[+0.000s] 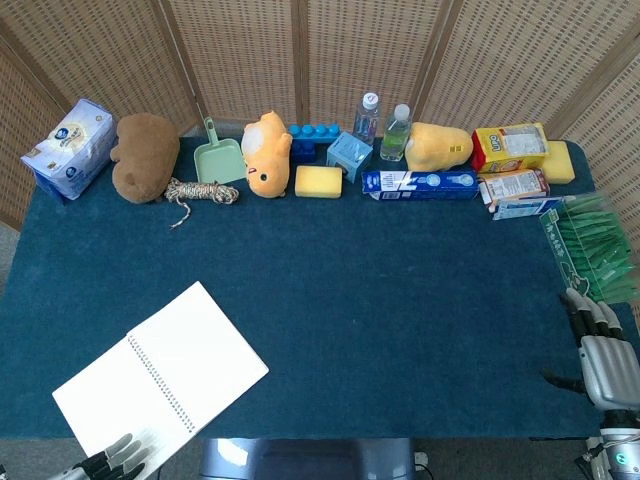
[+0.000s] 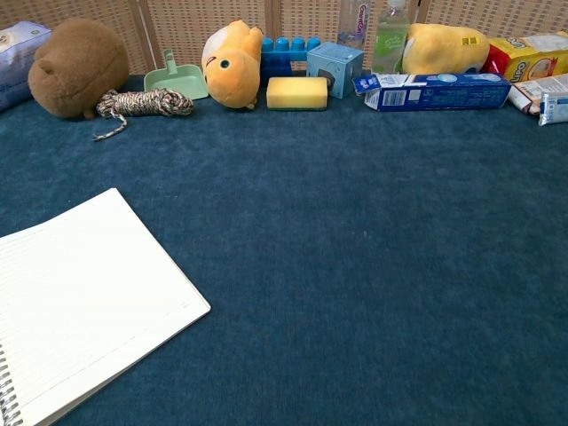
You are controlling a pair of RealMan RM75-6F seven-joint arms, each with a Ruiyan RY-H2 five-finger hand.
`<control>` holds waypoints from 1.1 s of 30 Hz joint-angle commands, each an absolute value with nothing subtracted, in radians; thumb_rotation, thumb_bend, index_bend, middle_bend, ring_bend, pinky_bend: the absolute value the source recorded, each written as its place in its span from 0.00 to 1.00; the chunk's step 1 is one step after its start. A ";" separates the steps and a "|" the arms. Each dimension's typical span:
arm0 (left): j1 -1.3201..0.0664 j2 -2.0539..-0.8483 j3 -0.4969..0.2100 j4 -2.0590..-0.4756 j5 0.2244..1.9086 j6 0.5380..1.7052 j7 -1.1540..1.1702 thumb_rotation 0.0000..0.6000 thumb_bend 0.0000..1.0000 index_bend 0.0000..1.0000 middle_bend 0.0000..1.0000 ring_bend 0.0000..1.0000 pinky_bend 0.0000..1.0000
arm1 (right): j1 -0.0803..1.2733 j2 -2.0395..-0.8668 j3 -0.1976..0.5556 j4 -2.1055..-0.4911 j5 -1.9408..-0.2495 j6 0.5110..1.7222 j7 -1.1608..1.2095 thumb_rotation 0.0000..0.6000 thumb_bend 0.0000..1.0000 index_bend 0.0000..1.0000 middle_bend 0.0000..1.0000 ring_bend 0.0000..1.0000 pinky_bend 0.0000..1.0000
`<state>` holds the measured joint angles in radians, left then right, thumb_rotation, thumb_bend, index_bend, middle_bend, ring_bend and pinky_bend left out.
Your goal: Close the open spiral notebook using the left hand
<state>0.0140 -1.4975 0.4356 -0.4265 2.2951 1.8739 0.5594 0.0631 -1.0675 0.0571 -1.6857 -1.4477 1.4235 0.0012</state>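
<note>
The open spiral notebook (image 1: 160,372) lies flat at the table's near left corner, both white pages up and its wire spine running diagonally. The chest view shows its lined right page (image 2: 84,297) and a bit of the spine at the bottom left. My left hand (image 1: 105,462) shows only as a few fingertips at the bottom edge, just below the notebook's near corner, fingers apart and holding nothing. My right hand (image 1: 600,350) hovers at the table's near right edge, fingers extended and empty. Neither hand appears in the chest view.
Along the far edge stand a tissue pack (image 1: 68,147), brown plush (image 1: 145,155), rope coil (image 1: 198,191), green dustpan (image 1: 218,155), orange plush (image 1: 267,153), yellow sponge (image 1: 319,181), blue blocks (image 1: 315,134), bottles (image 1: 396,132) and boxes (image 1: 420,184). A clear packet of green items lies at right.
</note>
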 commanded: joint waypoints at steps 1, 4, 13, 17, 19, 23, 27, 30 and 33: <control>0.022 -1.509 0.430 -0.408 2.282 1.880 0.563 1.00 0.16 0.00 0.00 0.00 0.00 | 0.065 -1.069 0.058 -1.687 -1.449 1.422 -0.002 1.00 0.00 0.00 0.00 0.00 0.02; 0.026 -1.523 0.425 -0.388 2.266 1.878 0.569 1.00 0.16 0.00 0.00 0.00 0.00 | 0.068 -1.070 0.058 -1.689 -1.451 1.421 -0.004 1.00 0.00 0.00 0.00 0.00 0.02; 0.016 -1.548 0.434 -0.355 2.255 1.878 0.584 1.00 0.16 0.00 0.00 0.00 0.00 | 0.069 -1.069 0.059 -1.692 -1.454 1.426 -0.009 1.00 0.00 0.00 0.00 0.00 0.02; 0.014 -1.558 0.433 -0.345 2.248 1.900 0.591 1.00 0.16 0.00 0.00 0.00 0.00 | 0.067 -1.068 0.060 -1.692 -1.453 1.432 -0.014 1.00 0.00 0.00 0.00 0.00 0.02; 0.019 -1.564 0.427 -0.338 2.238 1.914 0.601 1.00 0.16 0.00 0.00 0.00 0.00 | 0.066 -1.069 0.060 -1.692 -1.452 1.433 -0.016 1.00 0.00 0.00 0.00 0.00 0.02; 0.026 -1.579 0.419 -0.320 2.220 1.915 0.613 1.00 0.21 0.00 0.00 0.00 0.00 | 0.066 -1.069 0.060 -1.692 -1.454 1.435 -0.017 1.00 0.00 0.00 0.00 0.00 0.02; 0.025 -1.584 0.429 -0.309 2.215 1.903 0.608 1.00 0.25 0.00 0.00 0.00 0.00 | 0.064 -1.069 0.060 -1.694 -1.457 1.441 -0.018 1.00 0.00 0.00 0.00 0.00 0.02; 0.025 -1.582 0.436 -0.306 2.214 1.910 0.606 1.00 0.26 0.00 0.00 0.00 0.00 | 0.064 -1.067 0.058 -1.695 -1.456 1.437 -0.013 1.00 0.00 0.00 0.00 0.00 0.02; 0.027 -1.579 0.438 -0.309 2.207 1.917 0.598 1.00 0.26 0.00 0.00 0.00 0.00 | 0.065 -1.068 0.059 -1.693 -1.451 1.433 -0.013 1.00 0.00 0.00 0.00 0.00 0.02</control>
